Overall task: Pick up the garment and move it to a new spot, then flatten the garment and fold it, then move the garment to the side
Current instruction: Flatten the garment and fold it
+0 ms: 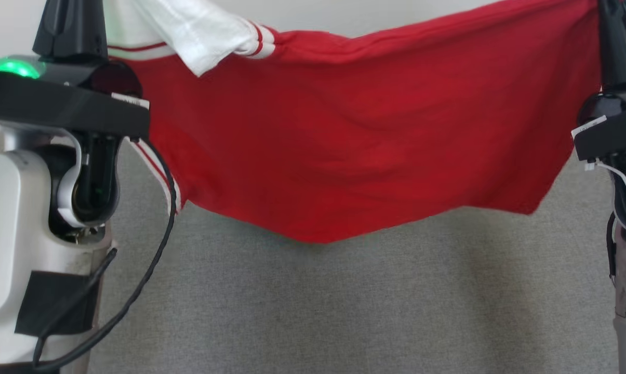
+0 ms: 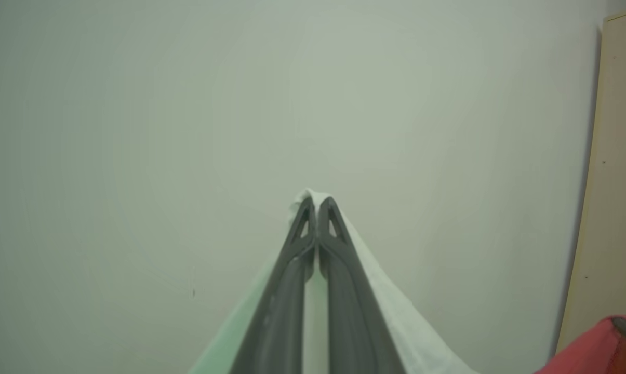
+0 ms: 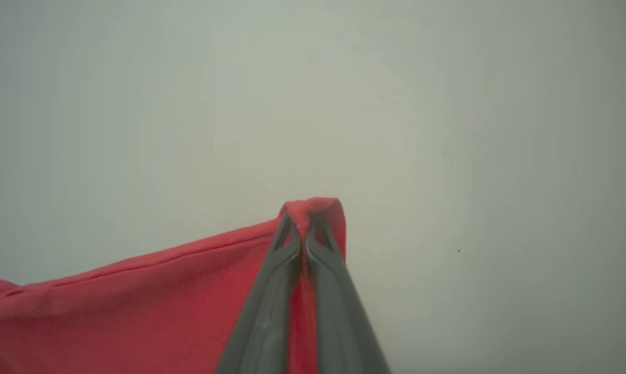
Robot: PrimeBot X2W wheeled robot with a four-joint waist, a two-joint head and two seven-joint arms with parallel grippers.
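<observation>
You had the red fabric garment with white striped sleeves (image 1: 344, 145) strung across the upper frame, clear of the grey fabric surface (image 1: 344, 311), long axis running left to right between both arms. Left gripper (image 2: 317, 208) was clamped on white sleeve cloth, right gripper (image 3: 305, 223) clamped on a red corner. The middle sagged lowest, so lowering likely lands that part first

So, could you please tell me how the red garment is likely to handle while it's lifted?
Likely floppy: the garment sags in the middle between the left claw and right claw. Probably light, since pinched edges alone carry it. Its white sleeve flops over the top edge, so it may bunch when lowered.
</observation>
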